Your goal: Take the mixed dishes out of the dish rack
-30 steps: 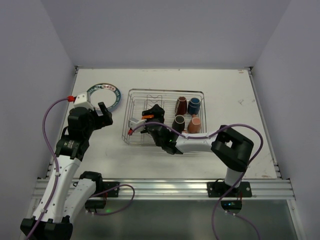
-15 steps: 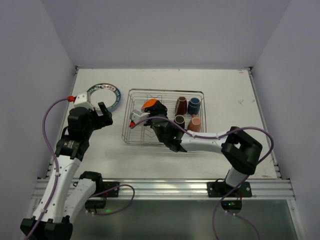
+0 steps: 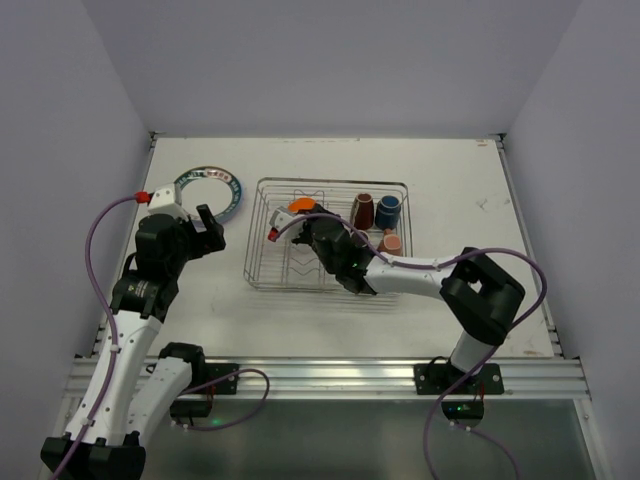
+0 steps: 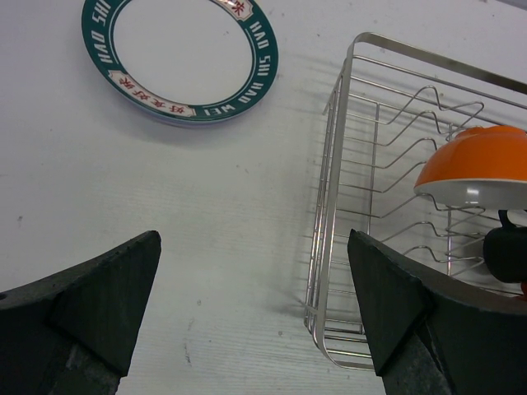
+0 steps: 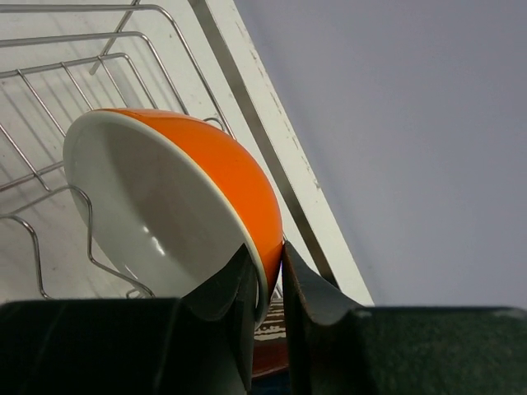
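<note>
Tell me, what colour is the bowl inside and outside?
Orange outside, white inside; the bowl shows best in the right wrist view.

A: Bowl (image 5: pixel 156 197) colour?
B: Orange outside, glossy white inside.
A: Dish rack (image 4: pixel 328 206)?
B: Silver wire, no pattern.
A: The plate (image 4: pixel 179 53)?
B: White middle. Dark teal-green rim band, with white lettering and red characters running round it.
A: Mugs?
B: Maroon mug (image 3: pixel 362 211), blue mug (image 3: pixel 389 210), pink mug (image 3: pixel 391 244), more salmon than pink. All plain as far as I can see.
A: Table (image 3: pixel 200 290)?
B: Plain white, a few faint grey specks. Walls (image 3: pixel 330 60) pale grey-lavender, unpatterned.
</note>
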Controlling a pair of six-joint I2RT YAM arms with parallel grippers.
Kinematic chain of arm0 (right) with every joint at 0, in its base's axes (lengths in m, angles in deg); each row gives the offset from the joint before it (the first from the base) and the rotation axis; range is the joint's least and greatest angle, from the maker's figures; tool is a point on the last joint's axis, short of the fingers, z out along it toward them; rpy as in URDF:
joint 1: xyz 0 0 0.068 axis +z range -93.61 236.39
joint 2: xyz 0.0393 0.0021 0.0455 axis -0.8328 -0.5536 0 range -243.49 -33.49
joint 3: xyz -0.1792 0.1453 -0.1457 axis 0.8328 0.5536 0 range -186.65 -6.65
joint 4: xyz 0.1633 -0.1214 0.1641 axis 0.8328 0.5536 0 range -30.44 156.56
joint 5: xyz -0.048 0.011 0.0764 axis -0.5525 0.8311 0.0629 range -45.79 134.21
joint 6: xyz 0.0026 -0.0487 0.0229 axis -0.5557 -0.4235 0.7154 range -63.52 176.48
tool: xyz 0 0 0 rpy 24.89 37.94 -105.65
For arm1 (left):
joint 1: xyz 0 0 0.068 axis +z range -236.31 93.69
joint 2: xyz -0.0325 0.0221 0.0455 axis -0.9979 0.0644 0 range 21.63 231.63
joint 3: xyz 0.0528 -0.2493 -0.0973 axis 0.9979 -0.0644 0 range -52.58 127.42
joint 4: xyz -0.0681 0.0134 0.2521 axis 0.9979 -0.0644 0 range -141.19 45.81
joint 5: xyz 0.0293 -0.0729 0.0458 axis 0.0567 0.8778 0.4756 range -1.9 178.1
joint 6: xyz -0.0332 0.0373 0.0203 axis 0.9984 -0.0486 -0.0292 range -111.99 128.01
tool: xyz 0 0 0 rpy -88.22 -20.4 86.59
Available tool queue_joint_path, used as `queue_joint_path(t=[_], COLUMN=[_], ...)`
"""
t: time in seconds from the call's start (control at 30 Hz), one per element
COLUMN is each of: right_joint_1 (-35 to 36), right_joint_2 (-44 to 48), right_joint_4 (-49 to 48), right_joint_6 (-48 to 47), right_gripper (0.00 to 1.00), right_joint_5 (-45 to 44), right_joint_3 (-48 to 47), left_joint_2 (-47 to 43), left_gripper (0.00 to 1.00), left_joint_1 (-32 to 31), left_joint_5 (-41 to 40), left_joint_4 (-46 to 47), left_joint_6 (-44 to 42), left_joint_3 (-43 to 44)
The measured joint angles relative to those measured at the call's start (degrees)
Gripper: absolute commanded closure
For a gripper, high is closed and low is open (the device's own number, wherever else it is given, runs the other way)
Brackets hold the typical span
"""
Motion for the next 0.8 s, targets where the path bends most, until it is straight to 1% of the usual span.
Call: queue_joint_path(t=[0.03,0.07,0.2,0.8], right_joint_1=[-0.1,-0.2,-0.6,-1.5], right_joint_2=[0.0,0.0,0.3,2.3], right_joint_4=[0.0,0.0,0.0,-1.3], right_joint_6=[0.3,0.6,1.5,5.1], right_gripper=[0.92,0.97,1.0,1.0], right_joint_5=[0.1,0.2,1.0,1.4], right_joint_3=[0.0,0.0,0.0,1.2], left_joint_2=[0.0,0.0,-0.2,-1.5], left_gripper=[0.0,0.0,0.0,0.0], left_joint_1=[0.0,0.0,0.0,0.0], left_joint_5=[0.0,0.0,0.0,-0.2], left_joint_4=[0.0,0.0,0.0,0.0], left_joint_6=[0.0,0.0,0.0,0.0], left_joint_3=[0.0,0.0,0.0,0.0])
